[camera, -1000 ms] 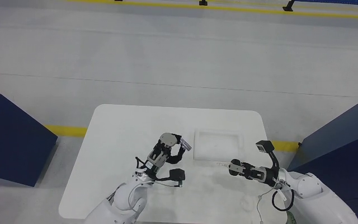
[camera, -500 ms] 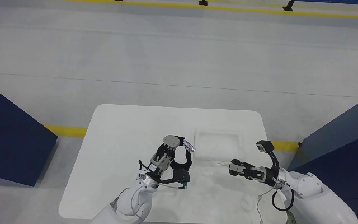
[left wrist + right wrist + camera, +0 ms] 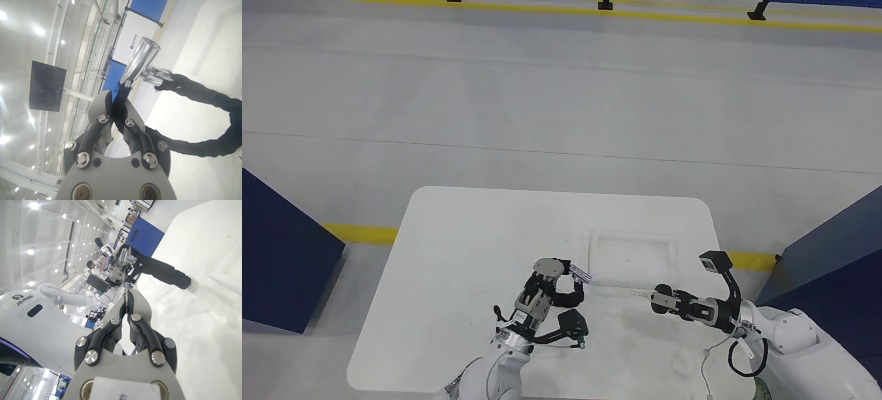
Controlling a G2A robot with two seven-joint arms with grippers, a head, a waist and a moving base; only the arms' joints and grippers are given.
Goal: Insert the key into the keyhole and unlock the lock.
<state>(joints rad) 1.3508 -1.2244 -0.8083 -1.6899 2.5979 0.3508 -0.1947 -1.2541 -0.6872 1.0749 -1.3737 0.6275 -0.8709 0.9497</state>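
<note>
Two clamped grips — left gripper point(image 3: 115, 103) on black-sleeved cable point(image 3: 208, 98) of chrome cylinder lock point(image 3: 140, 56), right gripper point(image 3: 129, 296) on thin key point(image 3: 126, 288).

the key point(image 3: 126, 298) is mostly hidden between the right gripper's point(image 3: 129, 293) fingers; from above it is a tiny sliver at that gripper's 9 o'clock. the left gripper point(image 3: 117, 98) covers part of the lock's point(image 3: 140, 56) cable point(image 3: 208, 98).

White table point(image 3: 442, 260), rounded corners, w/ faint rect. outline point(image 3: 630, 236) on far-right part. Dk blue partition point(image 3: 282, 270) at left, 2nd partition point(image 3: 832, 260) at right. Yellow floor line point(image 3: 362, 234) passes under table. Black panel point(image 3: 47, 87) hangs near ceiling lights point(image 3: 38, 31).
</note>
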